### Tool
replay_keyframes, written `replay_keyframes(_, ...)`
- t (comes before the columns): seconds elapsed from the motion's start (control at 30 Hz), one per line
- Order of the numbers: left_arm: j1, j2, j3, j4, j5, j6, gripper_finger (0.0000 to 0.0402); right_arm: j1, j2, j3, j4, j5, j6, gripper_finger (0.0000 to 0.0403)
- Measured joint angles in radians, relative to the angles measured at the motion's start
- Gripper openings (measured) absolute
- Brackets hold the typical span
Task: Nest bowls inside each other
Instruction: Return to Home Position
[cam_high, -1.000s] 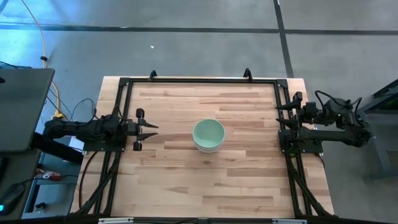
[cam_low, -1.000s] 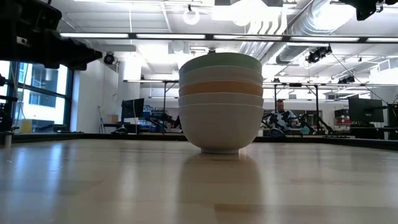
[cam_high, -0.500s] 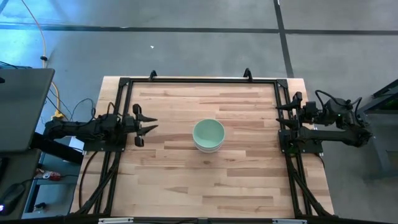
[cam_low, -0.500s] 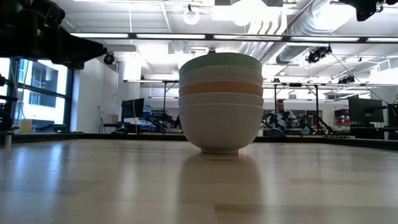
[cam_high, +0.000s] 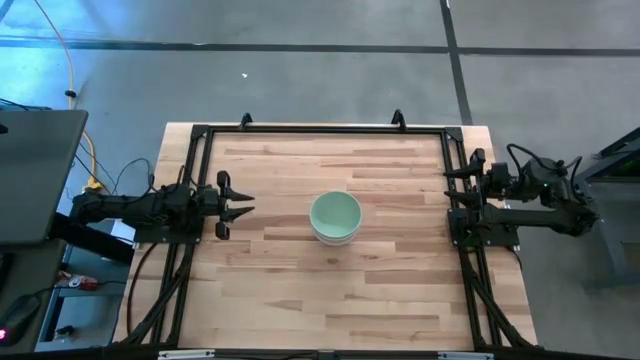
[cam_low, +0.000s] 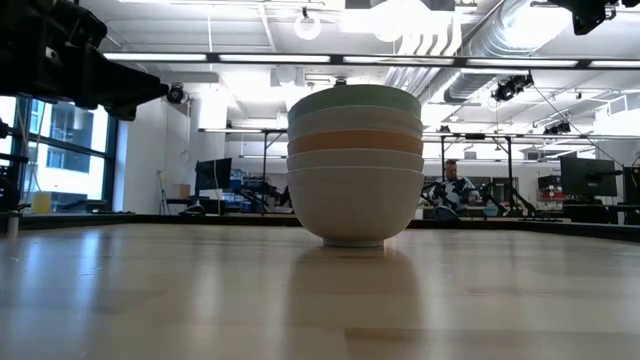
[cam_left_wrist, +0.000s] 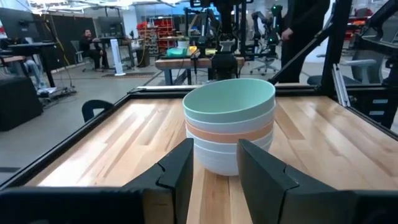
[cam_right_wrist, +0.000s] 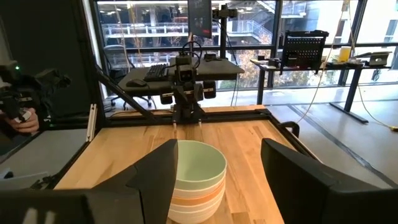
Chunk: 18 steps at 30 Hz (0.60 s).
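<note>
Bowl stack sits about mid-tabletop, roughly level between the left and right edges, clear of all four corners and of the black frame that runs round the tabletop. Five bowls are nested, base on the wood. From the top: mint green bowl, white bowl, orange bowl, second white bowl, and the bottom white bowl, which carries the rest. Each upper bowl shows only a band of rim above the one below. The green one is empty, with a bare interior seen from above. All mouths face up, so the stack axis is vertical. Rims look level and concentric in the low view, no lean I can see. The bowls are round, so there is no long axis across the table. Left gripper is about halfway along the left edge, just inside the frame rail and above the wood. It points across at the stack and is well apart from it. Its fingers have a narrow gap between them and nothing in it. Right gripper is parked at the right edge by the frame rail, also aimed at the stack and well apart. Its fingers are spread wide and hold nothing. A person sits in the room beyond the far edge.
</note>
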Motion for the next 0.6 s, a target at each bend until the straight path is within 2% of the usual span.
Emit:
replay_keyframes(0.3,0.0,0.0,0.0,0.0,0.0,0.001,0.0113,0.0,0.0,0.0,0.0,0.0,-0.004,0.0224)
replay_keyframes(0.6,0.0,0.0,0.0,0.0,0.001,0.002,0.0113,0.0,-0.003,0.0,0.0,-0.037,0.062,0.0224)
